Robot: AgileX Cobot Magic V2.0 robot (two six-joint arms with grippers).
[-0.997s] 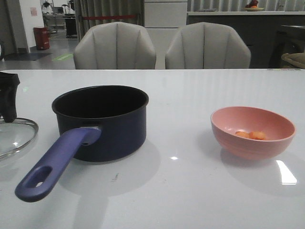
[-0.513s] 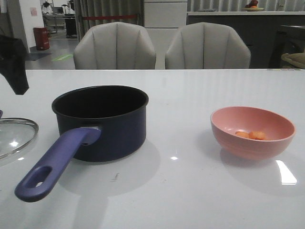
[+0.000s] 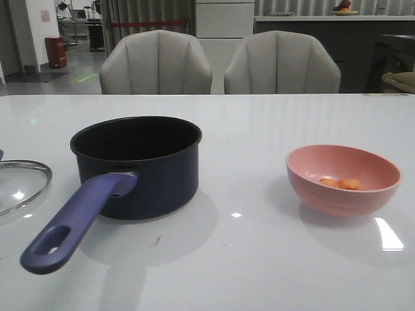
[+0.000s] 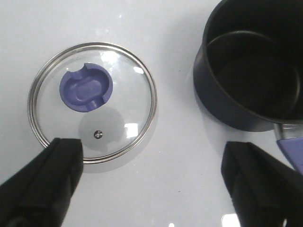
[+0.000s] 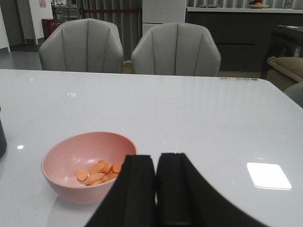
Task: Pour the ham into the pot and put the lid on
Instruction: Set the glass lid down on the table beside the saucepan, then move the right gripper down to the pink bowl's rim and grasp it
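1. table: white, glossy, spans the whole front view; carries everything listed below.
2. chairs: two pale padded backs side by side behind the far edge of the table.
3. pot: dark navy, round, black inside, nothing in it; stands upright on the robot's left half of the table. its purple-blue handle, with an oval hole at the end, points toward the camera and to the left. well apart from the bowl.
4. lid: clear glass, metal rim, blue knob; lies flat on the table just left of the pot, not touching it. in the front view only its right part shows at the left edge. a small steam vent sits beside the knob.
5. bowl: salmon-pink, round, upright on the right half of the table.
6. left gripper: hangs above the table with the lid and pot below it; its black fingers are spread wide, nothing between them.
7. right gripper: near the bowl, on its right and clear of it; fingers pressed together, holding nothing.
8. ham: small orange-pink pieces lying in the bottom of the bowl; the right wrist view shows several flat slices in a heap.
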